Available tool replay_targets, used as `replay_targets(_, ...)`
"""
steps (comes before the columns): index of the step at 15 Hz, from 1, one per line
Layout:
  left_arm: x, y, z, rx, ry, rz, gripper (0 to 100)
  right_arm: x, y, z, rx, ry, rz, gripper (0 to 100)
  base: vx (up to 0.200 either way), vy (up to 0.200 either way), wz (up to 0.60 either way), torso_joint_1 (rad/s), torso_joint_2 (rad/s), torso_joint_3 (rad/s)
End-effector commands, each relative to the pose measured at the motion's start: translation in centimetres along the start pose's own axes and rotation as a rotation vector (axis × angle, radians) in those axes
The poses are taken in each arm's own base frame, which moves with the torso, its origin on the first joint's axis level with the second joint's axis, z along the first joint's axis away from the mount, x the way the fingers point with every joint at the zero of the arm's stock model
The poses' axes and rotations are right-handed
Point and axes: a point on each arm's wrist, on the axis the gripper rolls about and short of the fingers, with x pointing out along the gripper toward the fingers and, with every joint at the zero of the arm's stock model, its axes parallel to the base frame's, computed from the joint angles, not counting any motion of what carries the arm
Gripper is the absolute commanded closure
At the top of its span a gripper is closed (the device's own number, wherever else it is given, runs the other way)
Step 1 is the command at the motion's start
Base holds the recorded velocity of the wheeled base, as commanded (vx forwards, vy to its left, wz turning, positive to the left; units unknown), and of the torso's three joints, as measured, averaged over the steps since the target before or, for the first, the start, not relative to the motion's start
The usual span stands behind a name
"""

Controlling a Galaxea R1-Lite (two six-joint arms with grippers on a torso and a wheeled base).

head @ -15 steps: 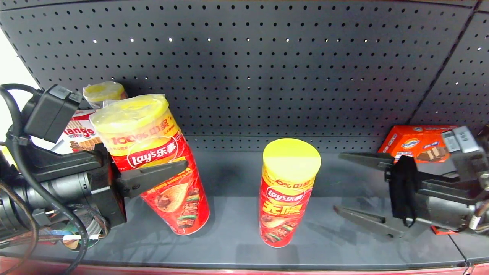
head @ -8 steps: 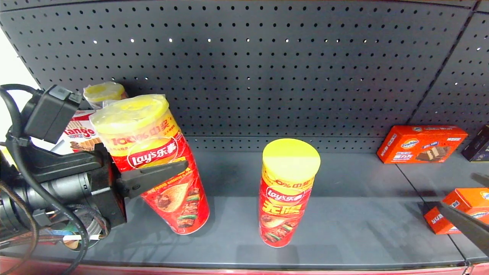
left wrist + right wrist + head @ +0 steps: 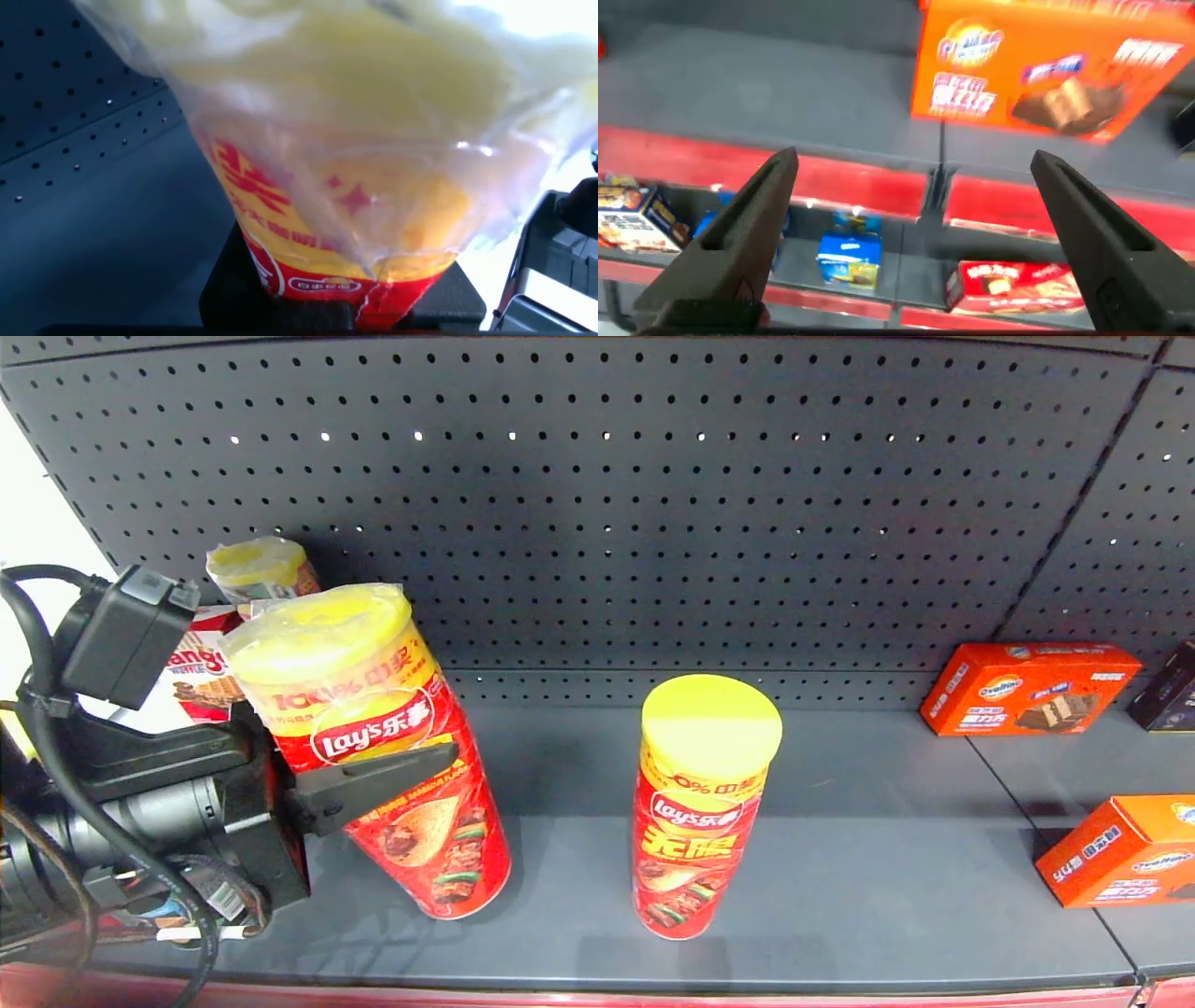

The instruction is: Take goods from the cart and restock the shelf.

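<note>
Cardboard chip can [image 3: 415, 845], film-wrapped, likely light, slick, crushable; clamped mid-body in left tool [image 3: 387, 761], tilted; right tool [image 3: 915, 182] apart.

A dark perforated back panel [image 3: 653, 504] spans the display. At its foot on the right, an orange snack box [image 3: 1027, 686] lies flat, with a dark box [image 3: 1167, 695] just beside it at the far edge. A second orange box [image 3: 1116, 849] lies nearer the front, apart from the first. At the far left, a red-and-white wafer box [image 3: 201, 677] is partly hidden. On the tier below sit a blue packet [image 3: 848, 259], a red box [image 3: 1013, 283] and a small printed carton [image 3: 631, 219].
</note>
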Motion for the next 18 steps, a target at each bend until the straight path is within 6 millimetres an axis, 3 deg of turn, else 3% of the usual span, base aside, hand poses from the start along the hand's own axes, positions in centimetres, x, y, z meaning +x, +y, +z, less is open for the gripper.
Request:
replay_targets(1,-0.04,0.01,-0.16,-0.003,0.004,0.002,100,-0.55,0.03,-1.37,0.009,-0.081,0.038,0,0.0,0.0,0.0,0.0,0.0,0.0)
replay_targets(4,-0.05,-0.03,-0.29,0.012,0.008,0.0,100,-0.55,0.05,-1.36,0.01,-0.082,0.049,0,0.0,0.0,0.0,0.0,0.0,0.0)
replay_targets(7,-0.02,-0.05,-0.4,0.012,0.012,-0.005,100,-0.63,0.31,-1.38,-0.002,-0.083,0.218,0,0.0,0.0,0.0,0.0,0.0,0.0)
replay_targets(12,0.01,-0.12,-0.45,0.013,0.013,-0.012,100,-0.69,0.47,-1.39,0.051,-0.081,0.343,0,0.0,0.0,0.0,0.0,0.0,0.0)
replay_targets(18,0.54,-0.61,-0.42,0.052,0.015,-0.049,100,-0.71,0.42,-1.33,0.122,-0.06,0.213,0,0.0,0.0,0.0,0.0,0.0,0.0)
